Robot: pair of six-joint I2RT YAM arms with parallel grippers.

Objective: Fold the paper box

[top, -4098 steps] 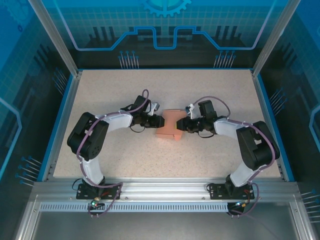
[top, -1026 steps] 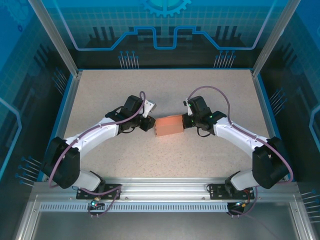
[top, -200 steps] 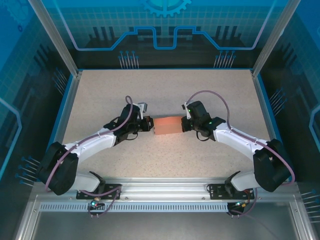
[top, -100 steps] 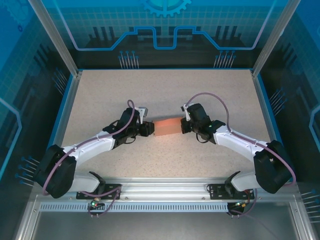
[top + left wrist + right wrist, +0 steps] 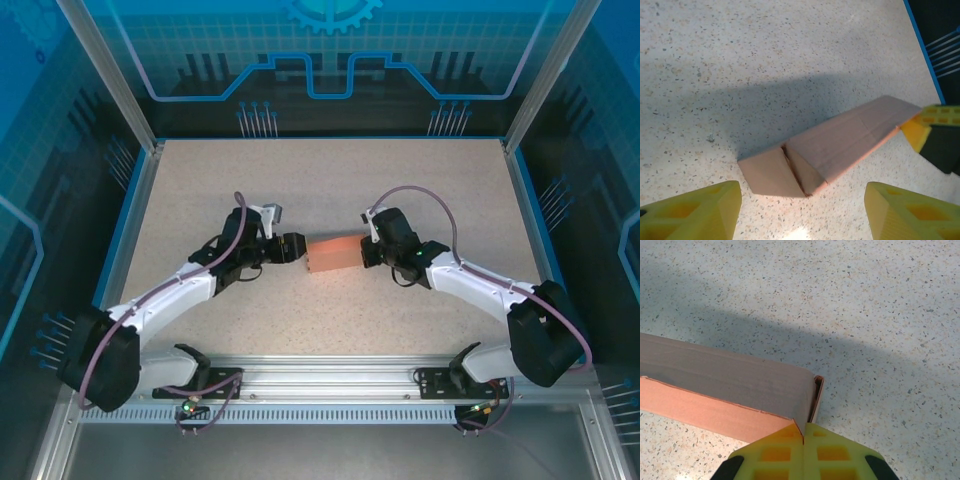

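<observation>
Top external view: the left gripper (image 5: 292, 248) has just released and backed off, jaws spread, from the salmon-pink rectangular cardboard paper box (image 5: 335, 256) held up over mid speckled table (image 5: 300, 180). The right gripper (image 5: 367, 251) stays clamped on the box's right end. Folding looks nearly finished.

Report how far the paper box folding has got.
Done: the salmon-pink cardboard box is held above the speckled table, formed into a rectangular shape, its left end flaps folded in. In hand: the right gripper is shut on its right end corner; the left gripper stands open, off the box. Left: the right end flap looks slightly ajar and probably needs tucking.
</observation>
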